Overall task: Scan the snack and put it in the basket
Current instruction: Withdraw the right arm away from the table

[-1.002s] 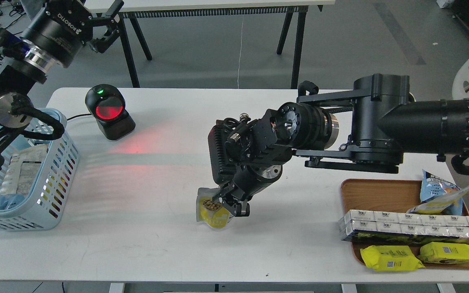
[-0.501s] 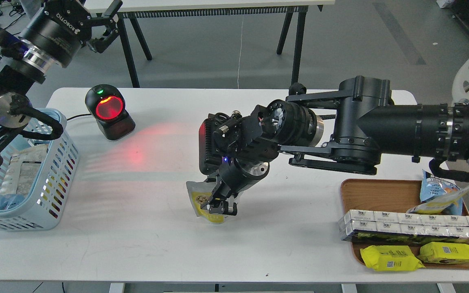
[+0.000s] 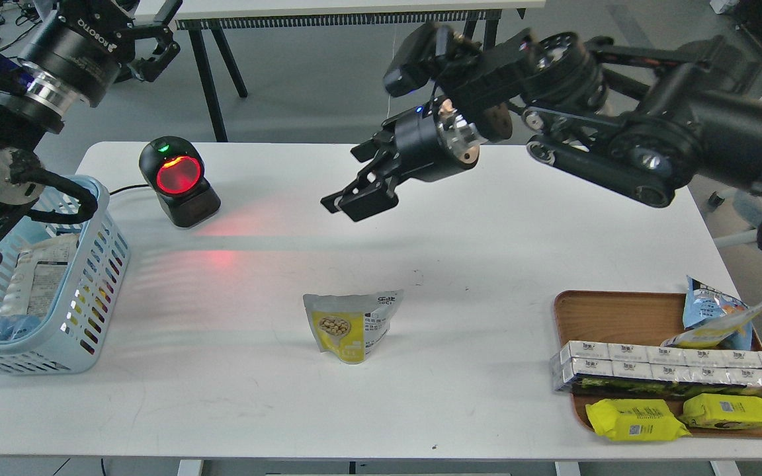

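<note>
Lifting away from the pouch [image 3: 351, 326], my right gripper [image 3: 349, 200] now hangs high over the table [image 3: 487, 251], fingers spread and empty; before, it pinched the pouch. The pouch stands alone mid-table, well apart from the basket [image 3: 83, 311]. My left gripper [image 3: 153, 46] stays raised, fingers apart.

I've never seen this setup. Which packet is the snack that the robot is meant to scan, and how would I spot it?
Start at the white table and look at its open middle, between the light blue basket on the left and the wooden tray on the right. The snack stands there alone. Unlike the tray's flat all-yellow packs, it is yellow and grey-white with a round picture of tan beans.
</note>
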